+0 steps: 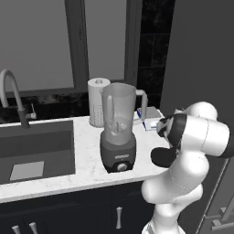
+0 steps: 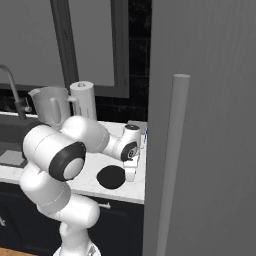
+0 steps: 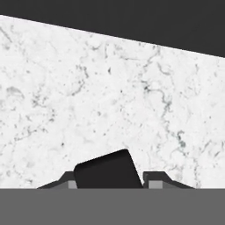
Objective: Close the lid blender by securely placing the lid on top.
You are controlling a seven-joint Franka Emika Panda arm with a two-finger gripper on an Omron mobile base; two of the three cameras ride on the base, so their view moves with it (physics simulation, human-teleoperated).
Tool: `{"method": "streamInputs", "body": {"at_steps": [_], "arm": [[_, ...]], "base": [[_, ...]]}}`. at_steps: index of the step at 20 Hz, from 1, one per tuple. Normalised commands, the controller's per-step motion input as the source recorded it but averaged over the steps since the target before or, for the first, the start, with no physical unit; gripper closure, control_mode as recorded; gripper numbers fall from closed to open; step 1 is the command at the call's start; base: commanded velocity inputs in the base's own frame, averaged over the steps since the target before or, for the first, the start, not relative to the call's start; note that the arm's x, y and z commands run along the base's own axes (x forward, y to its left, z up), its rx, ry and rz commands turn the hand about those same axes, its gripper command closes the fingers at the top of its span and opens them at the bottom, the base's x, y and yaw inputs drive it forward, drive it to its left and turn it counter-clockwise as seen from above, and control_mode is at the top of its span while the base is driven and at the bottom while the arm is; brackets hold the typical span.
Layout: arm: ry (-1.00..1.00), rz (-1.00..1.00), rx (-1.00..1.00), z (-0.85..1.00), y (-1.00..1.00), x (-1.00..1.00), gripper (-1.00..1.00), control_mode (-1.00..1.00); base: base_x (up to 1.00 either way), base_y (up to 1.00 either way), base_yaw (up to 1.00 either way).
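While the blender (image 1: 119, 132) stands mid-counter without a lid, the gripper (image 3: 108, 183) sits low near the counter's (image 3: 110, 101) front right edge. Its fingers (image 3: 66, 180) are closed on the black lid's (image 2: 111, 177) tab.

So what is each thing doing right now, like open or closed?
blender: upright on the counter, jar mouth open, no lid on.
lid: flat on the counter, its tab between the gripper fingers.
gripper: down at the lid's edge, shut on the lid.
paper towel roll: standing upright behind the blender.

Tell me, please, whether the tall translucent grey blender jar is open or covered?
Open: the blender jar's mouth is bare, and the flat black lid lies on the counter.
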Motion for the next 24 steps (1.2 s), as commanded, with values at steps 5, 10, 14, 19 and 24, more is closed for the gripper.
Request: {"method": "streamInputs", "body": {"at_steps": [5,10,14,19,24], "arm": [[0.00,-0.06,0.00,0.38,0.03,-0.08,1.00,-1.00],[-0.04,-0.13,0.00,0.67,0.10,-0.05,1.00,-1.00],[-0.07,-0.13,0.00,0.72,0.20,-0.10,1.00,-1.00],[-0.09,-0.13,0.01,0.75,0.25,-0.16,1.00,-1.00],[-0.11,-0.15,0.00,0.74,0.27,-0.24,1.00,-1.00]], "base": [[0.00,0.00,0.00],[0.00,0.00,0.00],[0.00,0.00,0.00],[0.00,0.00,0.00],[0.00,0.00,0.00]]}}
